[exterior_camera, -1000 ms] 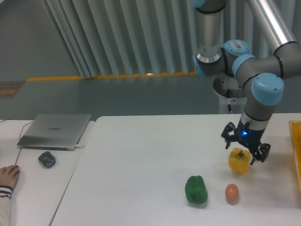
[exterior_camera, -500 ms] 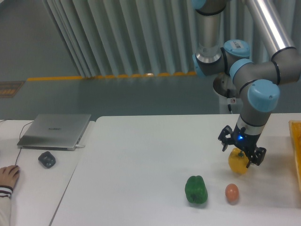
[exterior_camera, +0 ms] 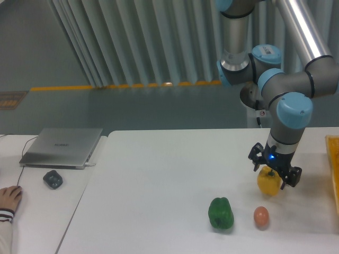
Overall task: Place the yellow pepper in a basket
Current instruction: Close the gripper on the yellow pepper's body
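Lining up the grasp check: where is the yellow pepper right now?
The yellow pepper sits on the table's right side, directly under the hand, up-right of the egg-shaped thing.

A white table [exterior_camera: 159, 174] stands before grey ribbed wall panels [exterior_camera: 132, 42] (yellow floor stripe [exterior_camera: 106, 86] below).

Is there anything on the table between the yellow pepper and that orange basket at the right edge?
No. In the camera view, only bare white table separates the yellow pepper from the basket.
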Robot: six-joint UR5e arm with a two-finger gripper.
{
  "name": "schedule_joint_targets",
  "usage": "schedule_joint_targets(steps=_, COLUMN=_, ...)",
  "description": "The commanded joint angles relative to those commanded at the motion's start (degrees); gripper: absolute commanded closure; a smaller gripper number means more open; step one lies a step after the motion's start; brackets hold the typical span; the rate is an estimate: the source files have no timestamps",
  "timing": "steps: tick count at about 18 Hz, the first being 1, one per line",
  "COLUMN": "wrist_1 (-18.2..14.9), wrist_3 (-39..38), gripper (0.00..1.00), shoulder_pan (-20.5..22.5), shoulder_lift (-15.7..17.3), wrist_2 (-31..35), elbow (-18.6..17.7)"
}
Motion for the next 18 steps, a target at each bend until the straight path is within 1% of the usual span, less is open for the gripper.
schedule_joint_targets(steps=8, wrist_1=0.00, wrist_3=0.26, gripper=0.00, shoulder_pan=0.00, shoulder_lift=-0.53, wrist_2=0.09, elbow=0.08)
schedule_joint_targets(steps=13, wrist_1=0.00, wrist_3=0.26, gripper=0.00, shoulder_pan=-0.09, shoulder_lift=-0.62, wrist_2=2.46, elbow=0.26)
schedule_joint_targets(steps=14, wrist_1=-0.09, wrist_3=0.35, gripper=0.05, shoulder_pan=-0.09, shoulder_lift=-0.62, wrist_2=2.55, elbow=0.35)
schedule_joint_targets(steps=15, wrist_1=-0.17, wrist_3=0.35, gripper=0.14, shoulder_pan=-0.09, shoulder_lift=-0.53, wrist_2=2.72, elbow=0.44)
schedule_joint_targets(steps=17, wrist_1=-0.17, wrist_3=0.35, gripper=0.24, shoulder_pan=-0.17, shoulder_lift=-0.44, wrist_2=4.56, elbow=0.61)
schedule_joint_targets(steps=18, wrist_1=-0.17, wrist_3=0.35, gripper=0.30, shoulder_pan=-0.52, shoulder_lift=-0.53, wrist_2=4.83, elbow=0.61)
